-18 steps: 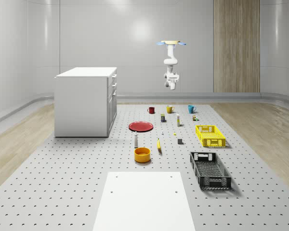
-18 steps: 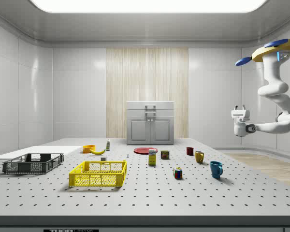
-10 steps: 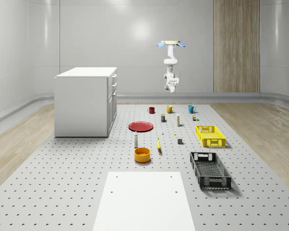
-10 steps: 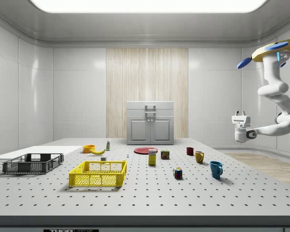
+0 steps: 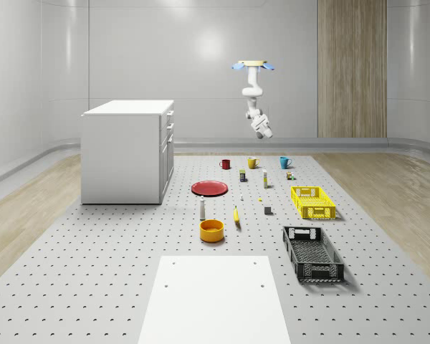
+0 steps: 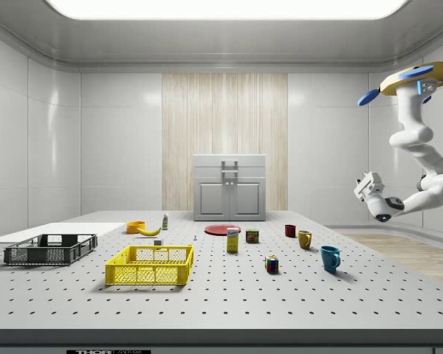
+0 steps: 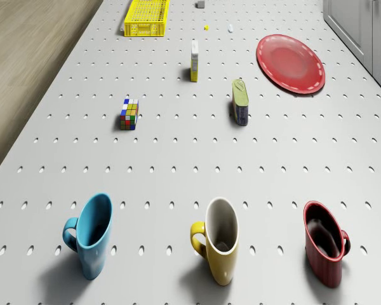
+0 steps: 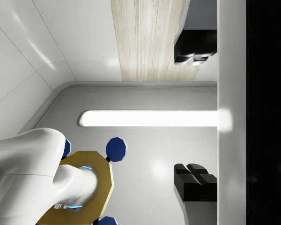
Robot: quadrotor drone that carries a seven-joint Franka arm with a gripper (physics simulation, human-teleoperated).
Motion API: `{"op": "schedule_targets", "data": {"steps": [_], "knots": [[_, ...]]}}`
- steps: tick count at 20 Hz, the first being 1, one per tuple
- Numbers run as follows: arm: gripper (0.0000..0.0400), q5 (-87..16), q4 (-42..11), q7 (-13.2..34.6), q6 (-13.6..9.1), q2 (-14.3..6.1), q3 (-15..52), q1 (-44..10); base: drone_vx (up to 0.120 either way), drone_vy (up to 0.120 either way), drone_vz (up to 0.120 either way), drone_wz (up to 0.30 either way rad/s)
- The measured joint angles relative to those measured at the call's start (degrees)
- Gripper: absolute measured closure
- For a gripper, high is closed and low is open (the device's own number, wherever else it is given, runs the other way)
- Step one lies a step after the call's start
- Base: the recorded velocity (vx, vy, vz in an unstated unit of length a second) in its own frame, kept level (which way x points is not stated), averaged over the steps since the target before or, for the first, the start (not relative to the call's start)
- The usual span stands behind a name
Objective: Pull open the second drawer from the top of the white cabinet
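The white cabinet (image 5: pixel 125 152) stands on the table at the whole-scene view's left, its drawer fronts (image 5: pixel 169 132) facing the middle. In the side view the cabinet (image 6: pixel 229 198) is far off, and the second drawer's handle (image 6: pixel 229 175) sticks out from the front. The drone (image 5: pixel 254 65) hovers high over the table's far end, above the mugs, well away from the cabinet. My gripper (image 5: pixel 265 130) hangs below it on the bent arm, tilted upward (image 6: pixel 368 186). In the wrist view the gripper (image 8: pixel 195 117) faces the ceiling, its black fingers (image 8: pixel 193 52) wide apart and holding nothing.
Below the drone stand a blue mug (image 7: pixel 89 235), a yellow mug (image 7: pixel 220 240) and a red mug (image 7: pixel 325 244). Farther on lie a Rubik's cube (image 7: pixel 129 114), a can (image 7: pixel 240 101), a red plate (image 7: pixel 290 63) and a yellow crate (image 5: pixel 313 202). A black crate (image 5: pixel 312 253) and an orange bowl (image 5: pixel 211 230) sit farther still.
The hand has tipped from pointing straight up to a slant and has swung toward the whole-scene view's right. The drone has stayed nearly in place. The cabinet is unchanged.
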Motion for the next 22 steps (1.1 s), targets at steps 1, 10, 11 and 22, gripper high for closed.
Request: {"op": "schedule_targets", "data": {"steps": [1, 10, 11, 22], "knots": [[0.0093, 4.3, -1.6, -0.7, 0.0, -0.2, -2.8, 1.0, 0.120, -0.120, 0.000, 0.000], [0.0098, 22.0, -10.9, -3.6, 1.3, -2.8, -15.3, 8.3, 0.120, -0.120, 0.120, 0.000], [0.0099, 22.6, -11.4, -3.7, 1.6, -3.1, -16.0, 8.9, 0.120, -0.120, 0.120, 0.000], [0.0100, 24.0, -13.7, -3.0, 4.8, -6.3, -20.1, 14.2, 0.120, -0.120, 0.065, 0.000]]}}
